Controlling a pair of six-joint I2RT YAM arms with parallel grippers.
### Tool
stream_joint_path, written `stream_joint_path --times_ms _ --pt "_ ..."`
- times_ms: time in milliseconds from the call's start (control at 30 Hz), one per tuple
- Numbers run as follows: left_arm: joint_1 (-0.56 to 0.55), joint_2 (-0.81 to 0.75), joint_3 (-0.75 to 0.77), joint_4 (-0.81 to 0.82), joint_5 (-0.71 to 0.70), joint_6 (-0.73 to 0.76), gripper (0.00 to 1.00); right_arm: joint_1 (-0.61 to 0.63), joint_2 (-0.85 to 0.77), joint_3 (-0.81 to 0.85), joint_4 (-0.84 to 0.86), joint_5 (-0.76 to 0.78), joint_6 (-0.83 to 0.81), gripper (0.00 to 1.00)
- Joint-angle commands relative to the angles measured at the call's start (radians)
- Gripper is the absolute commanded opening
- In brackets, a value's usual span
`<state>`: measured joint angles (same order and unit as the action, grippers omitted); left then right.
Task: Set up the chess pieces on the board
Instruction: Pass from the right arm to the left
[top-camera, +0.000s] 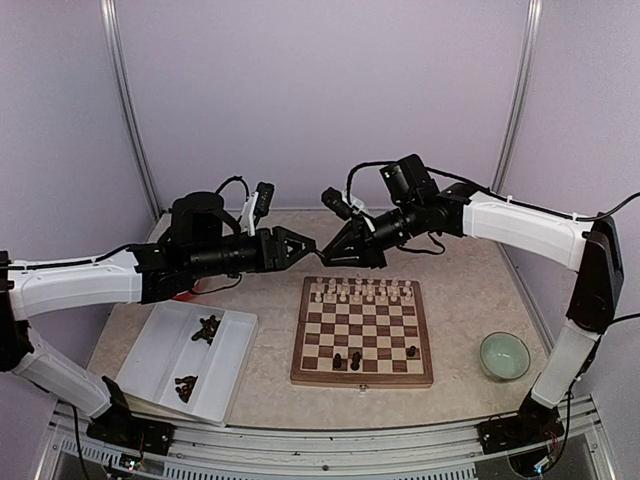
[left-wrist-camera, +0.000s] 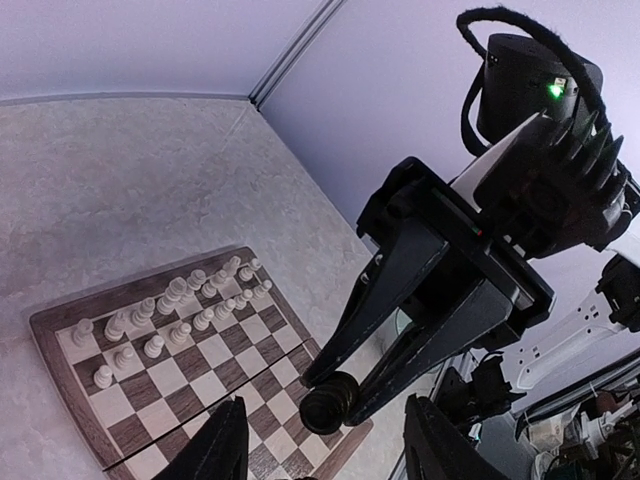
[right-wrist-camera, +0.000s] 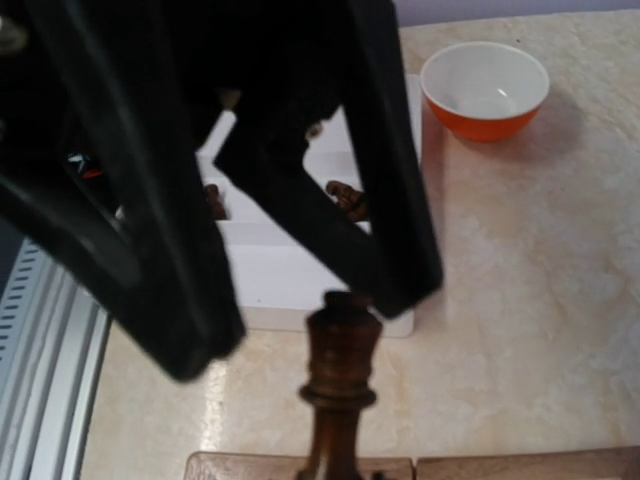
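Note:
Above the far left corner of the board (top-camera: 360, 381), my two grippers meet in mid-air. My right gripper (top-camera: 335, 250) is shut on a dark chess piece (left-wrist-camera: 328, 408), pinched below its head between the two black fingers (left-wrist-camera: 400, 330). From the right wrist, the piece (right-wrist-camera: 340, 370) points up towards the left gripper. My left gripper (left-wrist-camera: 335, 450) is open, one finger (right-wrist-camera: 395, 240) close beside the top of the piece and the other well apart. Three dark pieces (top-camera: 355, 360) stand on the near rows of the board. More dark pieces (top-camera: 207, 328) lie in the white tray (top-camera: 235, 352).
Cream-white pieces (top-camera: 360, 292) fill the board's two far rows. A green bowl (top-camera: 504, 355) sits right of the board. An orange bowl (right-wrist-camera: 485, 90) stands beyond the tray. Purple walls and metal posts close in the table.

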<state>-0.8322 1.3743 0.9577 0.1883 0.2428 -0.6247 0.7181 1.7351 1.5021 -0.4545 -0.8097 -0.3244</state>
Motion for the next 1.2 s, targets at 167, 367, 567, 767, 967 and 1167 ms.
stream_joint_path --times_ms 167,367,567,767,967,1167 --pt "-0.008 0.054 0.064 0.017 0.04 -0.001 0.37 -0.002 -0.031 -0.035 0.029 -0.041 -0.013 0.0" --pt "-0.008 0.088 0.081 0.016 0.068 -0.006 0.23 -0.002 -0.038 -0.044 0.025 -0.023 -0.018 0.0" --pt "-0.01 0.09 0.089 -0.001 0.063 -0.01 0.21 -0.003 -0.054 -0.059 0.036 -0.008 -0.015 0.0" --pt "-0.01 0.058 0.076 -0.005 0.049 -0.019 0.24 -0.004 -0.058 -0.068 0.043 -0.006 -0.015 0.0" --pt "-0.011 0.011 0.054 -0.016 0.024 -0.022 0.31 -0.005 -0.056 -0.07 0.046 -0.006 -0.013 0.0" --pt "-0.012 0.019 0.053 -0.022 0.037 -0.028 0.24 -0.005 -0.057 -0.068 0.048 -0.001 -0.01 0.0"
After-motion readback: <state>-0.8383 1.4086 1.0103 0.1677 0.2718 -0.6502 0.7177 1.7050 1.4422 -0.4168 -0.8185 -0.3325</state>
